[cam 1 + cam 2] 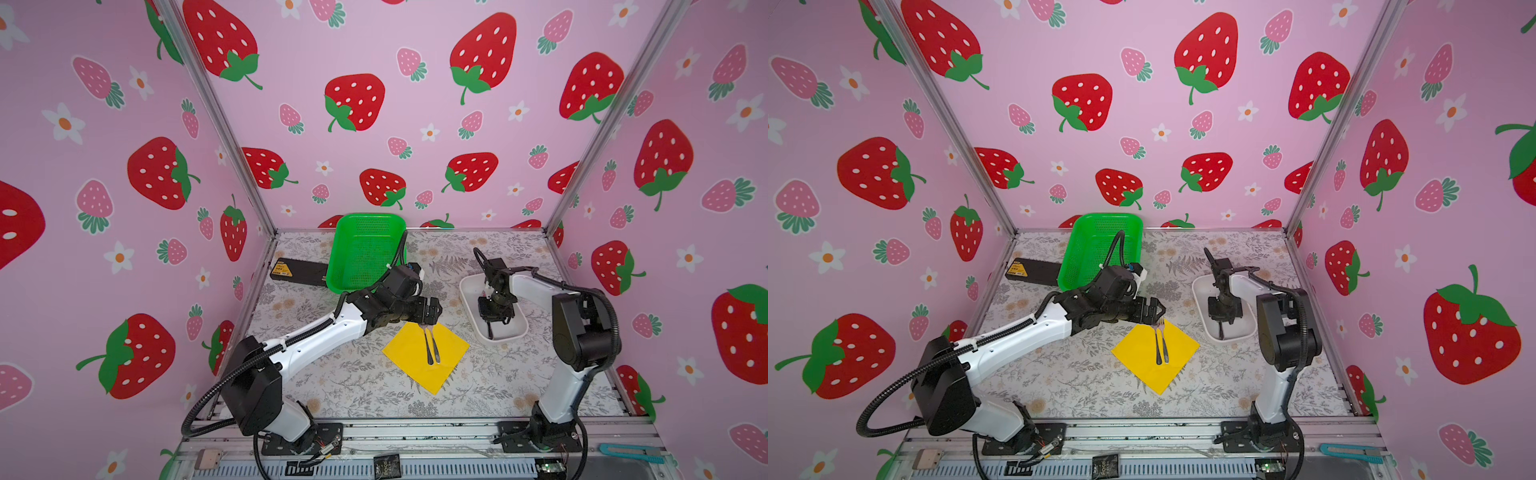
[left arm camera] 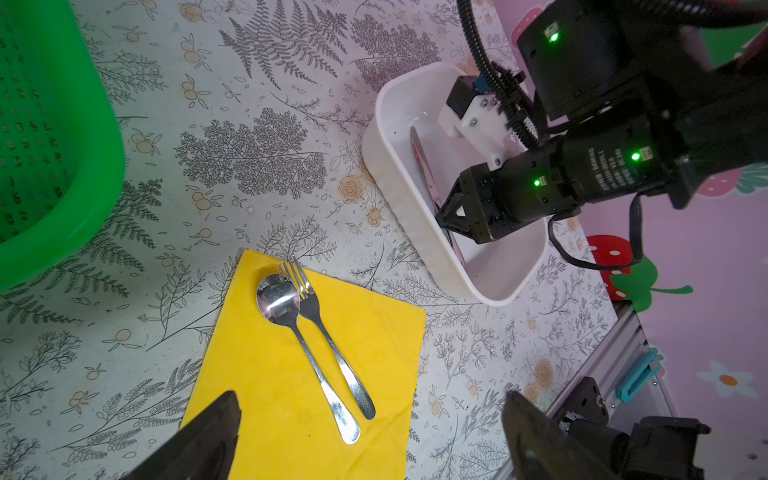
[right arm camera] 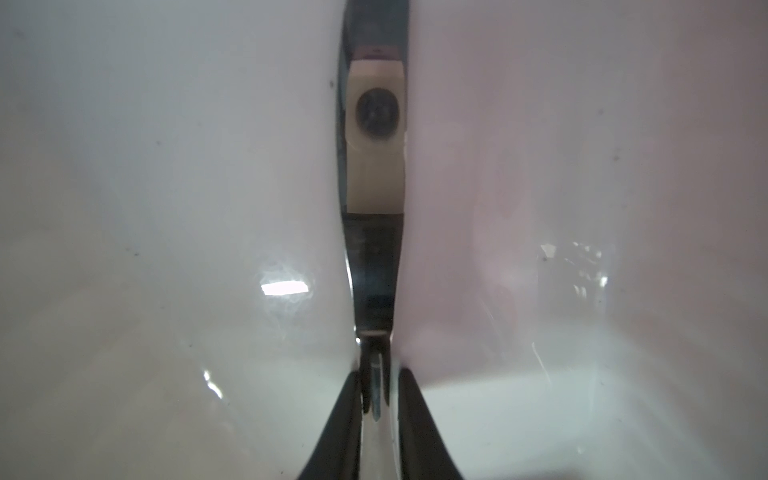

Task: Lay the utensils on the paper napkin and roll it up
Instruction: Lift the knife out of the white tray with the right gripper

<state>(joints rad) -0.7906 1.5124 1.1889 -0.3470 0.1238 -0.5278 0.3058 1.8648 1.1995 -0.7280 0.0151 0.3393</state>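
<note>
The knife (image 3: 372,270) in the white dish (image 2: 388,187) is being straddled by the right hand (image 3: 379,374) (grip uncertain), best squeezed squarely before lifting.

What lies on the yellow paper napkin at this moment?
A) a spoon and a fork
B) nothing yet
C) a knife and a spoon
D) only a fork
A: in the left wrist view a shiny silver metal spoon and a silver metal fork lie side by side on the bright yellow square paper napkin.
</note>
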